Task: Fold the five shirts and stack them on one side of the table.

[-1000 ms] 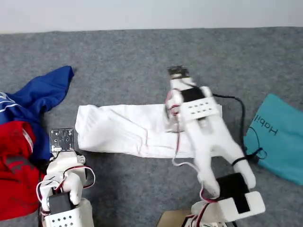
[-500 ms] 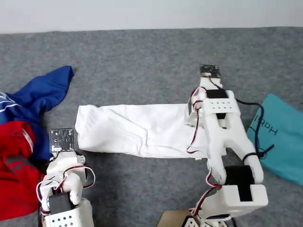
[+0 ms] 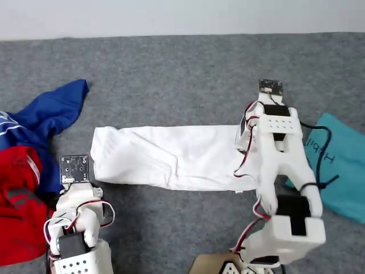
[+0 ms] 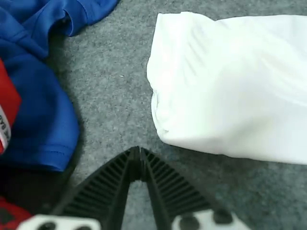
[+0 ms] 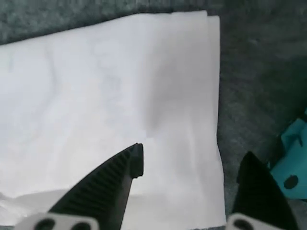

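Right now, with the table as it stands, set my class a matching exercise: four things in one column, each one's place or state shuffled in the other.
1 white shirt
2 teal shirt
3 red shirt
4 right gripper

A open
B folded into a long strip, mid-table
C against the blue shirt
D lying apart from the other shirts

Pairs: 1B, 2D, 3C, 4A

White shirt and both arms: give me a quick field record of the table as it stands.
white shirt: folded into a long strip, flat across mid-table
right arm: over the strip's end nearest the teal shirt, jaws open, one over cloth, one over bare table
left arm: short of the strip's other end, jaws shut, empty
teal shirt: flat, apart from the strip
blue shirt: crumpled, beside the left arm
red shirt: crumpled, partly on the blue shirt
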Action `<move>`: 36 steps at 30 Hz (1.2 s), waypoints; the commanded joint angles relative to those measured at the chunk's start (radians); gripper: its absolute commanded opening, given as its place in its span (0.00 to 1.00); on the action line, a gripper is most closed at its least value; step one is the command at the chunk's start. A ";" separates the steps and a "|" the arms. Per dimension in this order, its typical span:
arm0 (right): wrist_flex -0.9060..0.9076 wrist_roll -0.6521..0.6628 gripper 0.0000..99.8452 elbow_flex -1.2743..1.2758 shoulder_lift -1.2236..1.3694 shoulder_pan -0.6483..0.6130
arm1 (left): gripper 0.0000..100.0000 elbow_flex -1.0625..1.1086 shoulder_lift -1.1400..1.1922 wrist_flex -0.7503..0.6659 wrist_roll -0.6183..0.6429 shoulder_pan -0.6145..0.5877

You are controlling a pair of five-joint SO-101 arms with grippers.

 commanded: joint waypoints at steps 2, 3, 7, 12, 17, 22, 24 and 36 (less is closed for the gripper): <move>-0.035 -0.002 0.32 -0.098 0.096 -0.008 | 0.01 -0.004 -0.003 0.006 0.009 -0.005; -0.030 -0.003 0.32 -0.118 0.130 -0.010 | 0.01 -0.004 -0.003 0.006 0.009 -0.005; -0.028 -0.003 0.32 -0.187 0.263 -0.010 | 0.01 -0.004 -0.003 0.006 0.009 -0.005; 0.097 -0.003 0.22 -0.305 0.372 -0.012 | 0.01 -0.004 -0.003 0.006 0.009 -0.005; 0.234 -0.002 0.03 -0.430 0.414 -0.012 | 0.01 -0.004 -0.003 0.006 0.009 -0.005; 0.312 -0.003 0.01 -0.505 0.412 -0.012 | 0.01 -0.004 -0.003 0.006 0.009 -0.005; 0.374 -0.003 0.01 -0.566 0.412 -0.002 | 0.01 -0.004 -0.003 0.006 0.009 -0.005; 0.588 0.199 0.01 -0.913 0.414 0.251 | 0.01 -0.004 -0.003 0.006 0.009 -0.005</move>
